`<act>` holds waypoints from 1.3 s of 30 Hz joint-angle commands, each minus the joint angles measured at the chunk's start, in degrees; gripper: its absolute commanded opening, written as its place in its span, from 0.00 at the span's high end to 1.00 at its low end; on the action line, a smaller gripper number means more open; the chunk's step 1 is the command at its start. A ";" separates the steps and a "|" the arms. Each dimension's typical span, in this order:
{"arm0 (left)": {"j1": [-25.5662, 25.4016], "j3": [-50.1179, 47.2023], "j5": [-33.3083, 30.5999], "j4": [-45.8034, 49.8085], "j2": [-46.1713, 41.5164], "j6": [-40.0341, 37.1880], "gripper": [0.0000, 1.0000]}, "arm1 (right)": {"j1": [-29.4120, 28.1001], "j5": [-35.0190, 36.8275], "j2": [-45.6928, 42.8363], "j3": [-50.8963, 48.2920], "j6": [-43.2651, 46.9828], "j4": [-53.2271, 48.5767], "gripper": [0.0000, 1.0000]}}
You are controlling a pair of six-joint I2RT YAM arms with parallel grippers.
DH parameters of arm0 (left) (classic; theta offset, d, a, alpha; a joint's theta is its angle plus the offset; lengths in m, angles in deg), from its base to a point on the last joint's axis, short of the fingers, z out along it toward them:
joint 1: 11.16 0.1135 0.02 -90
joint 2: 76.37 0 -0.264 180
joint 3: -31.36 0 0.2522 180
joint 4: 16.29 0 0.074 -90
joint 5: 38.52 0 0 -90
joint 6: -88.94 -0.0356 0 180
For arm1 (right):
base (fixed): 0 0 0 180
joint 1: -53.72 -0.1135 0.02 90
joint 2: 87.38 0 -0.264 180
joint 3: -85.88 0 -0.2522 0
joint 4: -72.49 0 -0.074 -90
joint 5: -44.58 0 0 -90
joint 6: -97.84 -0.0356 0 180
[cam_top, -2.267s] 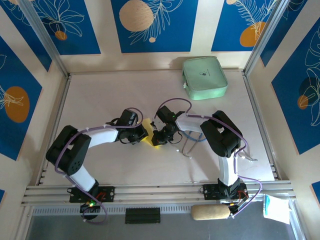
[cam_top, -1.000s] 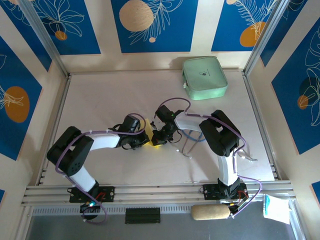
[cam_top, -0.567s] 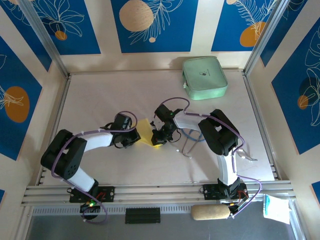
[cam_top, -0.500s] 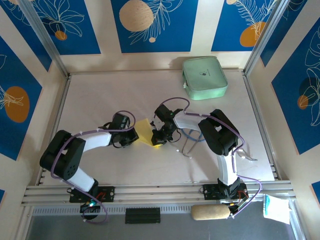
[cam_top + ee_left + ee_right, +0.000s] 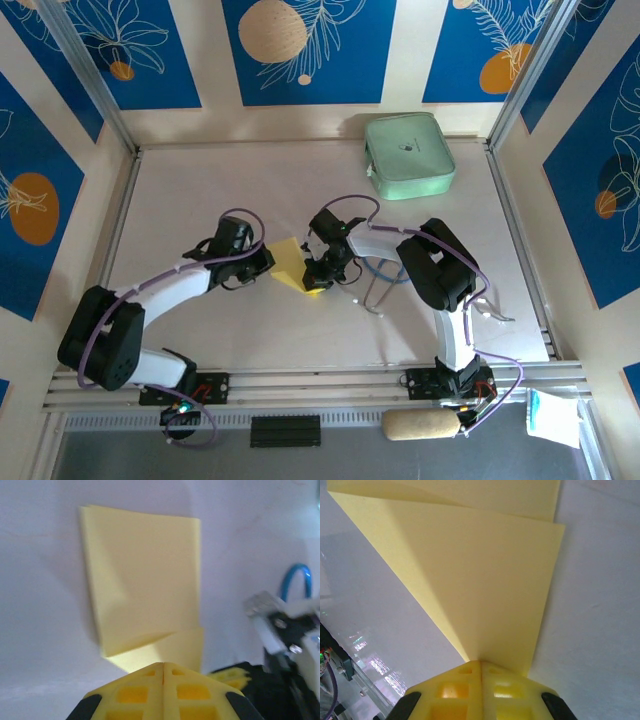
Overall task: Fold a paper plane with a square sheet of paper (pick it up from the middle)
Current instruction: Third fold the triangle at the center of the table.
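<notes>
Pale table [image 5: 200, 330]: left gripper [image 5: 163, 665] jaws fully closed, gripping nothing, just short of folded paper [image 5: 145, 575]; right gripper [image 5: 481, 663] jaws fully closed, tips touching paper's corner.

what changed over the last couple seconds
The left gripper, shut, pulled back to the left off the yellow paper, uncovering more of its folded face. The right gripper stayed shut at the paper's corner, and the mint-green case did not move.
</notes>
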 commanded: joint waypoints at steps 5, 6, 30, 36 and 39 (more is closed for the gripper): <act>-4.83 0.68 3.15 -7.52 8.28 4.30 0.94 | 0.35 4.66 3.41 -0.54 -0.57 -3.60 0.98; -4.98 0.77 2.98 -7.52 9.18 4.23 0.94 | 0.43 4.52 3.26 -0.47 -0.48 -3.55 0.98; -5.07 2.46 -1.79 2.16 16.10 4.46 0.97 | -0.54 -0.26 -2.07 2.81 4.31 -0.70 0.97; -5.13 3.11 -2.52 4.24 16.40 4.71 0.97 | -1.28 1.37 -0.13 2.92 4.36 -1.15 0.97; -5.07 3.39 -3.26 5.69 16.65 4.82 0.97 | -1.24 2.26 0.44 2.50 4.52 -1.28 0.97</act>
